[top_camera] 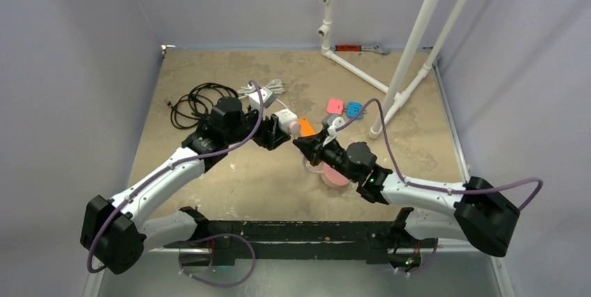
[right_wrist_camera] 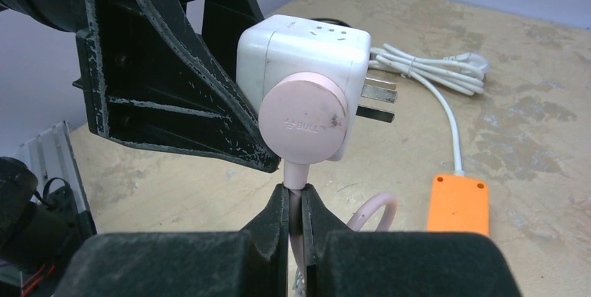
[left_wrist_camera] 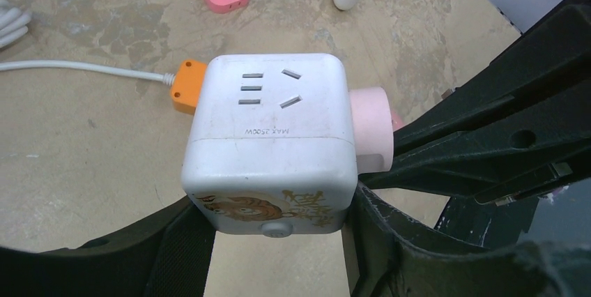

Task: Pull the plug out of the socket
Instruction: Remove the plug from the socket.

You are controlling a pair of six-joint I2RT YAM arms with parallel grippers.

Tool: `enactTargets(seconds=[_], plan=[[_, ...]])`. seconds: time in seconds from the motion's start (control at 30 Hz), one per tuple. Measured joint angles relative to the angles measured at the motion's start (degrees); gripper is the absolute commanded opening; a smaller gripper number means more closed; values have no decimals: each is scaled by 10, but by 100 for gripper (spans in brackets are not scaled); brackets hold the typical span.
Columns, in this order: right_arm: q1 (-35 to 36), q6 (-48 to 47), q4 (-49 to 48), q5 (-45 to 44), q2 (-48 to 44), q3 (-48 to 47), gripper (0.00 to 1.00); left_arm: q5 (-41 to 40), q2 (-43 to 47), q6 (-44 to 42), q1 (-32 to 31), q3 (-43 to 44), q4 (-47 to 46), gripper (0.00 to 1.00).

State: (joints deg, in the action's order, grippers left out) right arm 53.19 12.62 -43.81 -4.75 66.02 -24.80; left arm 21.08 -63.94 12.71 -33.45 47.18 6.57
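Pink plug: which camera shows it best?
Right wrist. It faces the pink plug squarely, seated in the white cube adapter, with the right gripper shut on the pink cord just below. Left wrist shows only the plug's side edge past the cube; top external shows a tiny pink speck.
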Motion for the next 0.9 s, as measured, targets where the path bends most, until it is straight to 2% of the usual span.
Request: enactTargets(seconds=[0.23,0.47,0.67,0.9], plan=[[0,4,-6,0,55,-23,0,57,-13,-14,26,-18,-27,0],[0,4,-4,-17,95,-37,0,51,-41,-34,20,-18,-37,0],[0,3,27,-26,93,-37,0,12,-57,-48,-1,-16,-30,0],[0,1,34,-37,22,-2,0,-88,-47,-43,-45,8,-8,0]])
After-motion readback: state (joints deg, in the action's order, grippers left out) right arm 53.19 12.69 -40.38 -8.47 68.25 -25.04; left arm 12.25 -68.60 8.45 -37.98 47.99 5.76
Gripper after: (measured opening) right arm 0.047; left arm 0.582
